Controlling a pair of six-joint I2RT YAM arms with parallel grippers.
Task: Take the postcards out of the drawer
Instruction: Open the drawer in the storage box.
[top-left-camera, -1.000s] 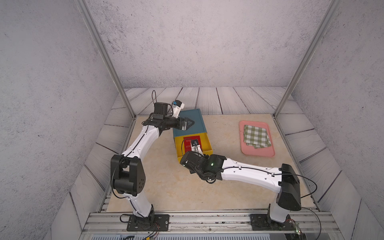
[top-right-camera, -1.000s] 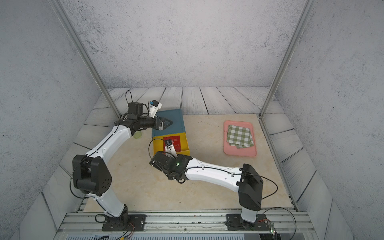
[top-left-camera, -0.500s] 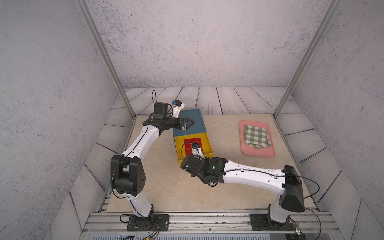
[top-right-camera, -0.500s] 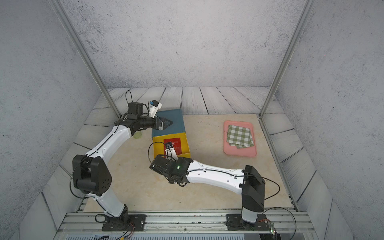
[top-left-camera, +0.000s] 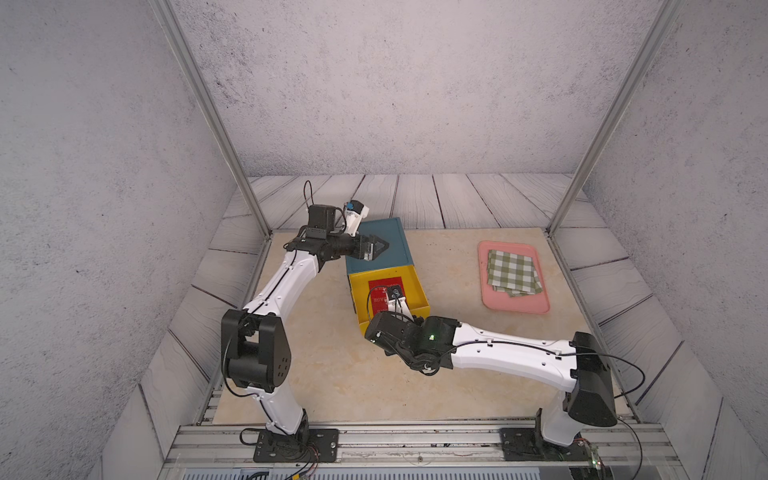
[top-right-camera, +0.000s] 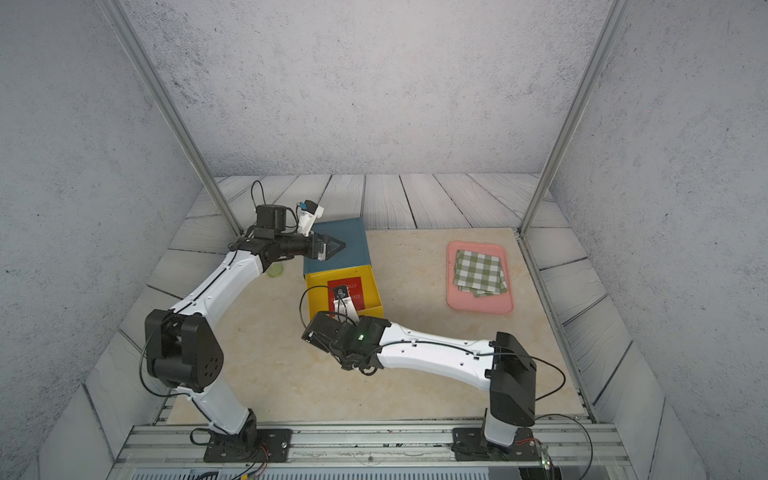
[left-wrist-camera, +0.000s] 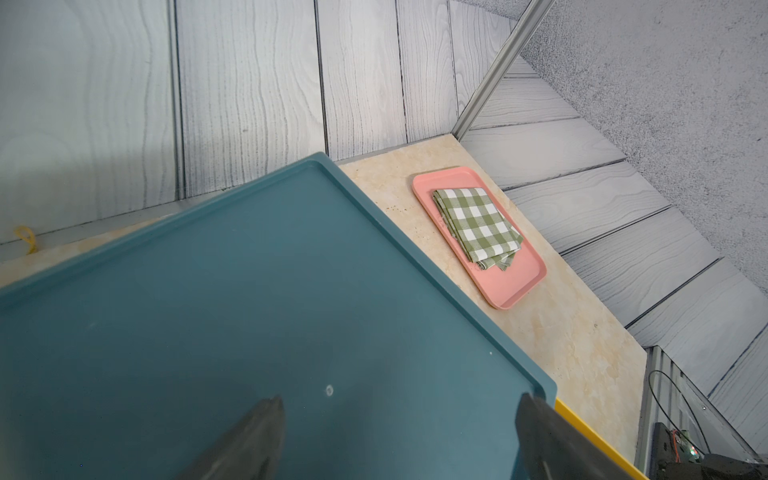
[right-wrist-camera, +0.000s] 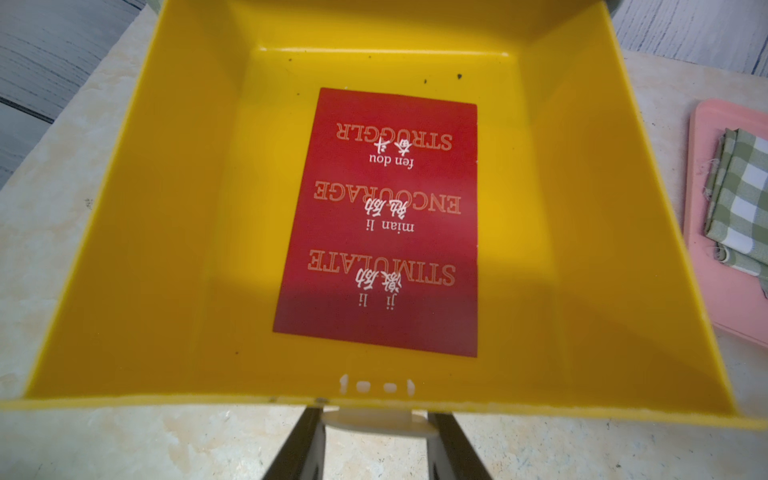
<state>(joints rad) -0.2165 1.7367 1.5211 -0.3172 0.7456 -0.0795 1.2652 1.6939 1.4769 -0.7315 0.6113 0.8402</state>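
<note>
The yellow drawer stands pulled out of the teal cabinet toward the front. The postcards lie flat on its floor as one red face with white lettering, and they also show in both top views. My right gripper is shut on the white handle at the drawer's front wall. My left gripper hangs open just over the cabinet's top, with nothing between its fingers.
A pink tray with a folded green-and-white checked cloth sits at the right of the table. A small green object lies by the left arm. Metal posts stand at the table's back corners.
My right arm has drawn back a little toward the front with the handle, and the drawer has slid out slightly further. The left arm has not moved.
</note>
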